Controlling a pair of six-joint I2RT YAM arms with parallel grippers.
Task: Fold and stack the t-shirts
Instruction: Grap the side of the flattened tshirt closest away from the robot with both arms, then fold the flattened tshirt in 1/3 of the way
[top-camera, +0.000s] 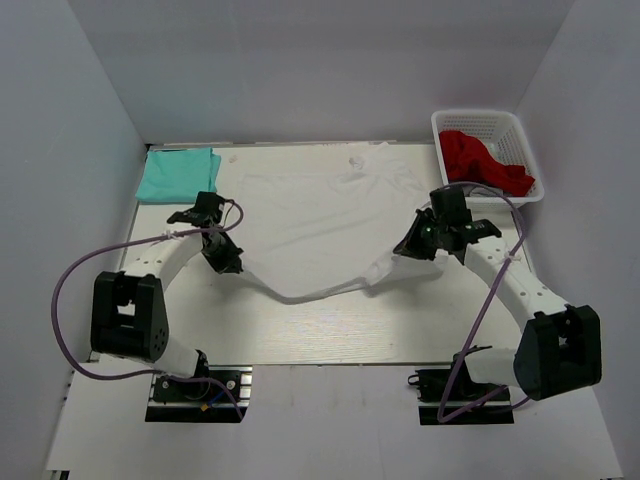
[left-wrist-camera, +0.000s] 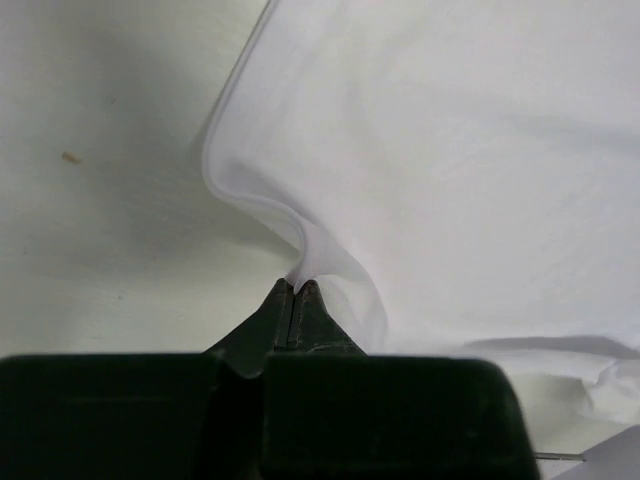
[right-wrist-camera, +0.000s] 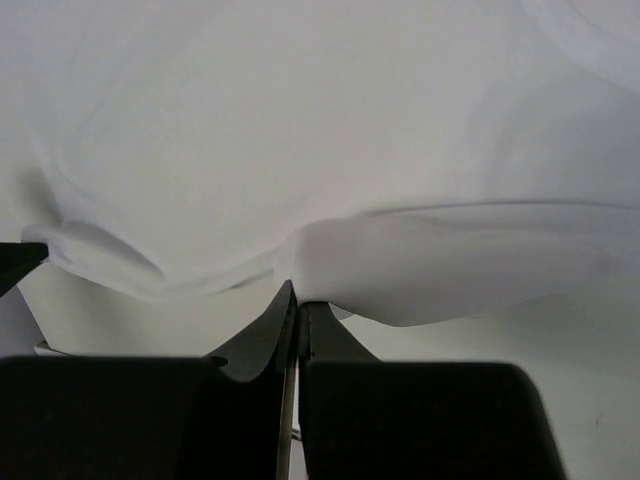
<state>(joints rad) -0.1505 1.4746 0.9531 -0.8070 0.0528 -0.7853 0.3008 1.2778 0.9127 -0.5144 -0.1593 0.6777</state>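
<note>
A thin white t-shirt (top-camera: 320, 215) lies spread over the middle of the table, its near hem lifted and sagging between the two arms. My left gripper (top-camera: 236, 266) is shut on the hem's left corner; the left wrist view shows the white t-shirt (left-wrist-camera: 450, 180) pinched at the tip of my left gripper (left-wrist-camera: 296, 287). My right gripper (top-camera: 392, 262) is shut on the right corner, and in the right wrist view the white t-shirt (right-wrist-camera: 330, 150) bunches at my right gripper (right-wrist-camera: 297, 297). A folded mint-teal t-shirt (top-camera: 178, 173) lies at the table's far left corner.
A white plastic basket (top-camera: 452, 122) at the far right corner holds red cloth (top-camera: 485, 162). White walls close in the table on three sides. Purple cables loop beside both arms.
</note>
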